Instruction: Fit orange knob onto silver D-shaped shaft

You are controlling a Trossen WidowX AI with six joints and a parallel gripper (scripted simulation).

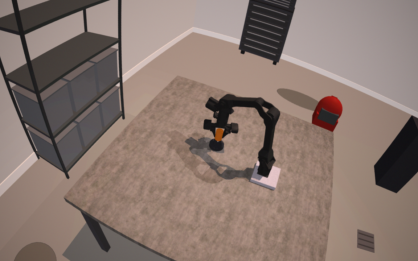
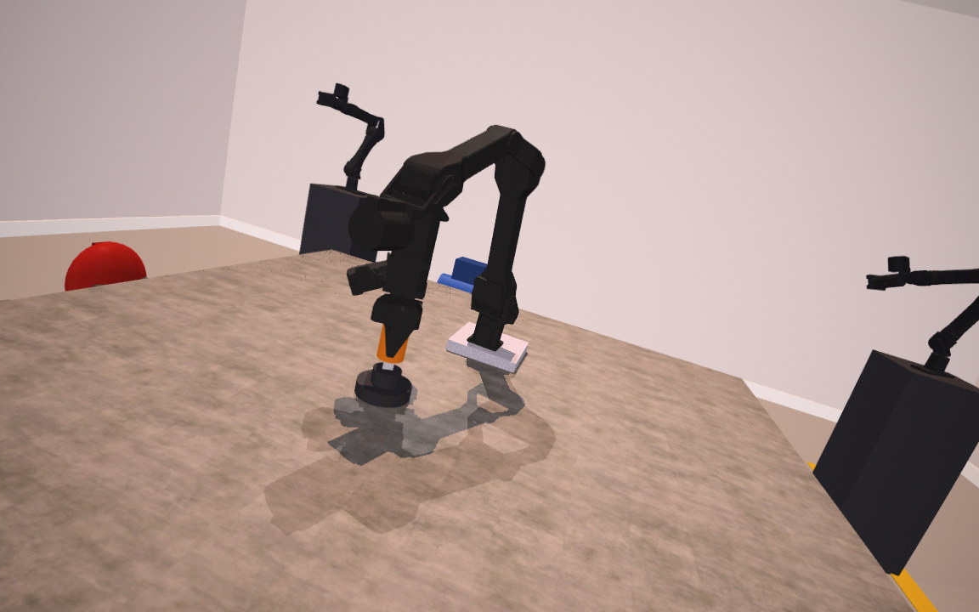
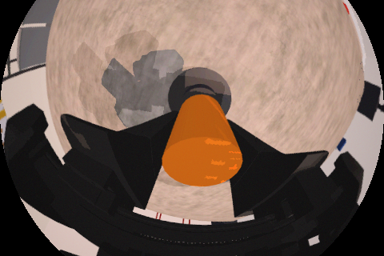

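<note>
The orange knob [image 1: 218, 135] [image 2: 384, 348] [image 3: 202, 160] is held upright between the fingers of my gripper [image 1: 218, 133] [image 2: 395, 343] [image 3: 201, 120], which is shut on it. The black round pedestal [image 1: 216, 145] [image 2: 382, 391] [image 3: 219, 85] stands on the table directly below the knob. A short piece of the silver shaft [image 2: 387, 366] shows in the exterior view between the knob's lower end and the pedestal's raised collar. The knob is not down on the pedestal. The shaft's top, its flat side and the knob's hole are hidden, so their alignment cannot be seen.
My arm's base stands on a white plate [image 1: 273, 177] [image 2: 470, 354] on the table [image 1: 171, 201] [image 2: 173, 456]. The arm's shadows fall around the pedestal. A shelf rack [image 1: 62, 55], a red helmet-like object [image 1: 329, 105] and a dark block [image 1: 402, 155] stand off the table.
</note>
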